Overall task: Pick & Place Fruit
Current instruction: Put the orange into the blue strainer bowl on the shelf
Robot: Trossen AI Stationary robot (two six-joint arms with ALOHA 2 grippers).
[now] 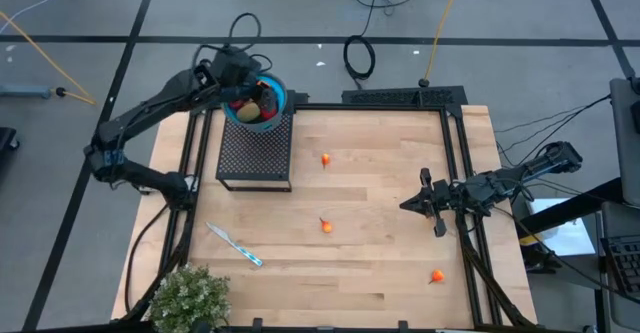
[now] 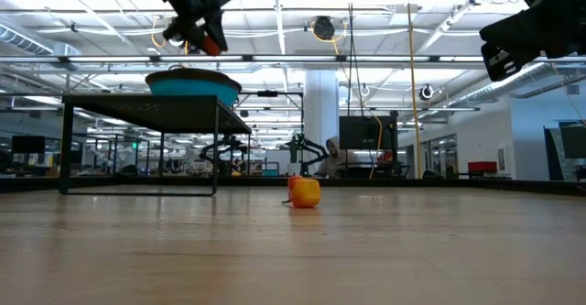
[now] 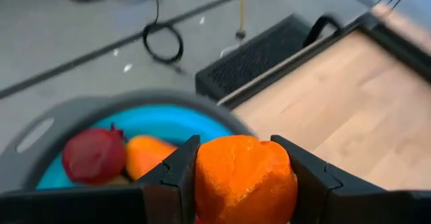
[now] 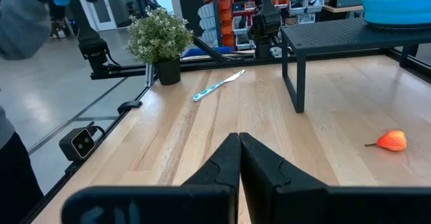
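Fruit, a rounded orange toy piece (image 3: 244,180), sits clamped between the fingers of the left gripper (image 3: 244,183), directly above the blue bowl (image 1: 277,101) on the black mesh stand (image 1: 255,151); the drop lies straight below the gripper, where a dark red round (image 3: 94,155) and another orange piece (image 3: 149,155) already rest. The held piece is too rounded to show a long axis. Beyond the bowl, three small orange pieces (image 1: 326,159) (image 1: 326,226) (image 1: 437,276) lie loose on the wooden table (image 1: 380,283), all nearer the right gripper (image 1: 424,205), which waits with fingers pressed together over the table, the middle piece lying ahead of its tips. From above, the left arm hides much of the bowl, so its full contents cannot be counted.
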